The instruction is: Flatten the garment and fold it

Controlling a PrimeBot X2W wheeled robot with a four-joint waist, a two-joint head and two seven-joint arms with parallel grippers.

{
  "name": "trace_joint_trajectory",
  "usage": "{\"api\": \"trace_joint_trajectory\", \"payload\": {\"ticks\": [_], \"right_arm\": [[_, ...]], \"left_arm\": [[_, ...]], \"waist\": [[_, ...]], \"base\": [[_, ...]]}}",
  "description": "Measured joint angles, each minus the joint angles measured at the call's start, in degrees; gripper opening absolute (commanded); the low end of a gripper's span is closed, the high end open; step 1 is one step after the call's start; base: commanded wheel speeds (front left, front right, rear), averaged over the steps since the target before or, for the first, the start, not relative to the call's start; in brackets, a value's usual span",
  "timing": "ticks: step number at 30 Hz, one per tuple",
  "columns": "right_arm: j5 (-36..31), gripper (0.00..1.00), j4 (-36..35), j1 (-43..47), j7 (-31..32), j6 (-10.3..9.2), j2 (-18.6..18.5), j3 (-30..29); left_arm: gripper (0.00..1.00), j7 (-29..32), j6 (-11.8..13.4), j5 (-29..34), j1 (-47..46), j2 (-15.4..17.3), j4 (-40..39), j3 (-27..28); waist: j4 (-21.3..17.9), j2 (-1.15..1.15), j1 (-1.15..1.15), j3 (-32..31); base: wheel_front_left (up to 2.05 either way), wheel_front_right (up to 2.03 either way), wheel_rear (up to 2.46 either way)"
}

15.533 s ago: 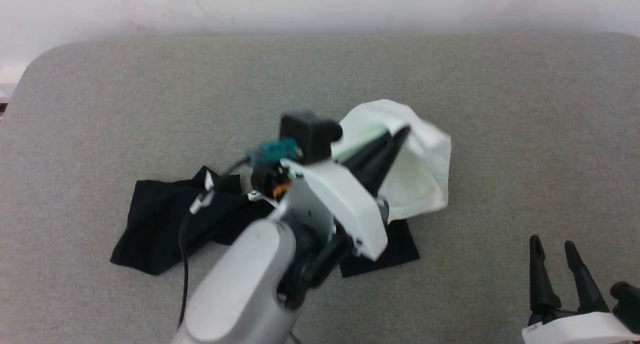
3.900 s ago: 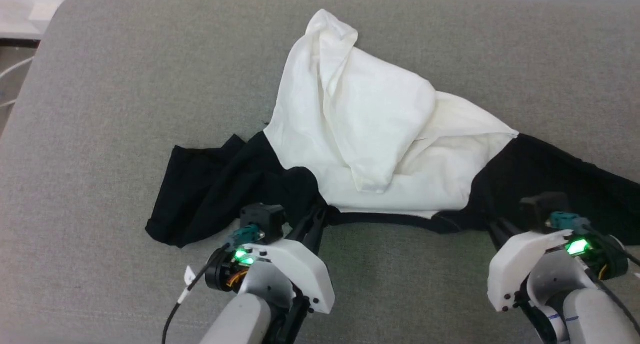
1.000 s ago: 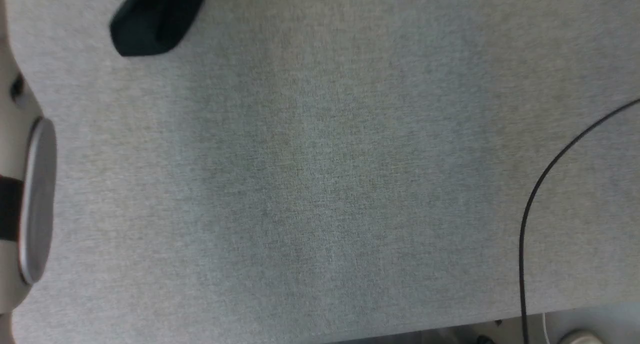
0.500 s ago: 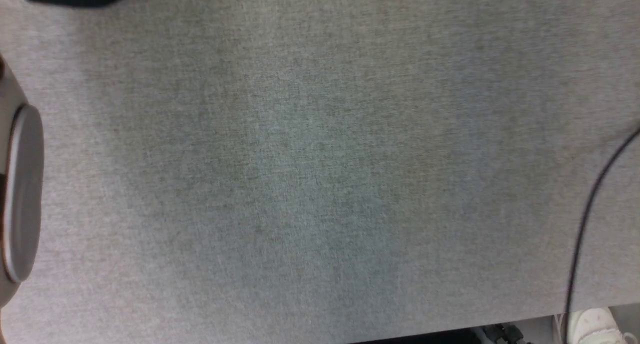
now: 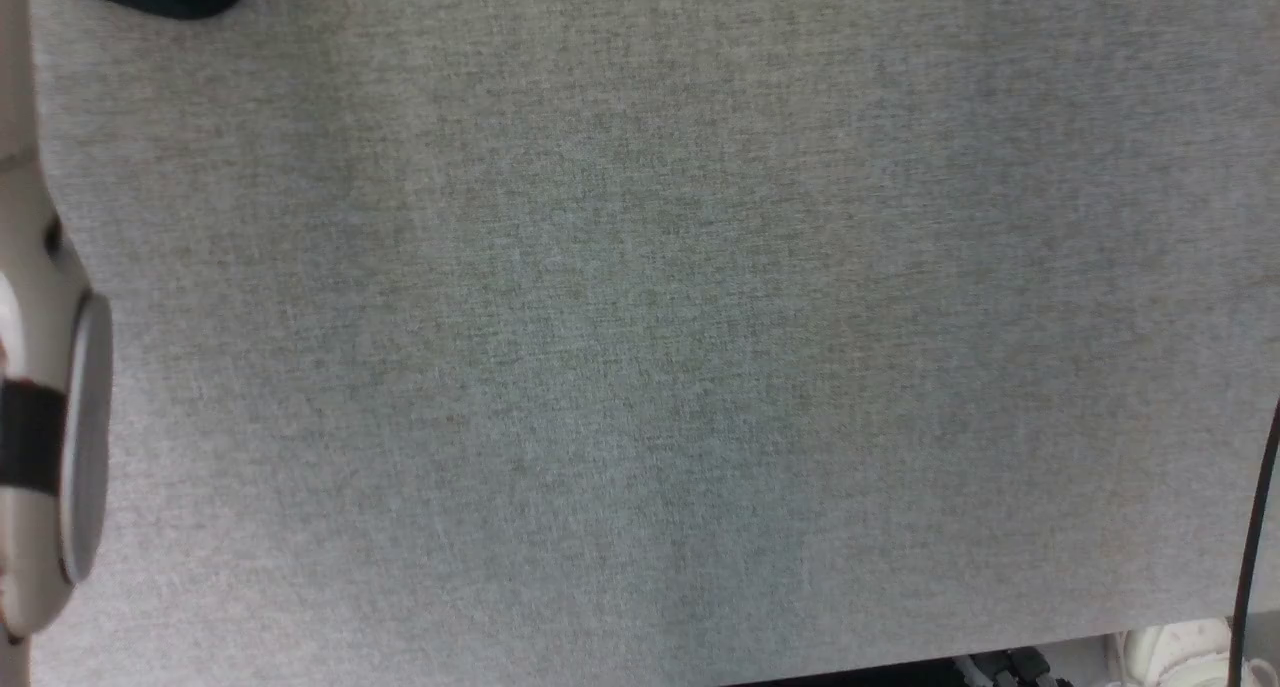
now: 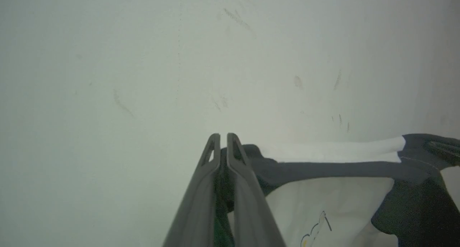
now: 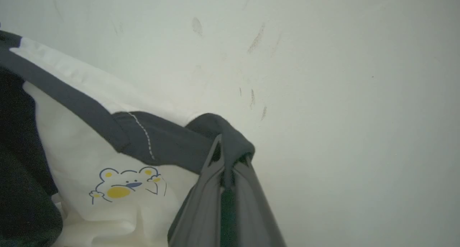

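Our left gripper [image 6: 223,142] and right gripper [image 7: 229,164] each clench the black top edge of the garment [image 6: 323,200], which hangs stretched between the 2.

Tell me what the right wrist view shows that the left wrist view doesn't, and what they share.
Right wrist view: the right gripper shut on a black bunch of the garment, the whole bear print, and a line of pale stitching on the black fabric.
Left wrist view: the left gripper shut on black fabric, the neck trim stretched sideways, and just a corner of the print.
Both: the garment held up before a pale, scuffed wall.
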Motion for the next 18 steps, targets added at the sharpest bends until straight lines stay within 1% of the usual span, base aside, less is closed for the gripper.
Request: {"api": "trace_joint_trajectory", "payload": {"ticks": [3,4,6,7,13,15,18], "right_arm": [[3.24,0.0,-2.37,3.57,0.15,-0.03,-0.08,1.7],[4.6,0.0,-3.41,5.09,0.76,-0.03,-0.3,2.12],[7.49,0.0,-5.83,8.59,2.23,-0.04,-1.05,3.01],[8.88,0.0,-7.35,10.7,3.0,-0.04,-1.67,3.7],[17.11,0.0,-18.81,24.7,8.76,-0.04,-5.42,7.43],[19.48,0.0,-23.46,30.43,11.05,-0.04,-6.33,7.79],[21.31,0.0,-30.18,38.8,14.44,-0.04,-7.55,7.66]], "left_arm": [[0.0,2.11,-0.71,-0.62,4.22,1.09,-3.3,-0.34],[0.0,3.13,-1.25,-1.01,5.92,1.37,-4.61,-0.57],[0.0,4.81,-1.4,-1.99,9.68,1.71,-7.36,-1.05],[0.0,5.73,-1.83,-2.43,11.85,1.94,-8.79,-1.38],[0.0,10.72,-1.68,-4.42,26.53,3.61,-19.36,-2.85],[0.0,11.71,-0.68,-5.12,31.71,4.25,-23.28,-2.97],[0.0,12.69,1.27,-5.3,39.04,5.46,-29.14,-3.36]], "waist": [[-0.01,0.0,0.0,-1.3],[0.01,0.0,0.0,-1.8],[0.09,0.0,0.0,-2.87],[0.13,0.0,0.0,-3.48],[0.27,0.0,0.0,-7.44],[0.27,0.0,0.0,-8.85],[0.29,0.0,-0.01,-10.98]], "base": [[0.0,0.0,0.0],[0.0,0.0,0.0],[0.0,0.0,0.0],[0.0,0.0,0.0],[0.0,0.0,0.0],[0.0,0.0,0.0],[0.0,0.0,0.0]]}}
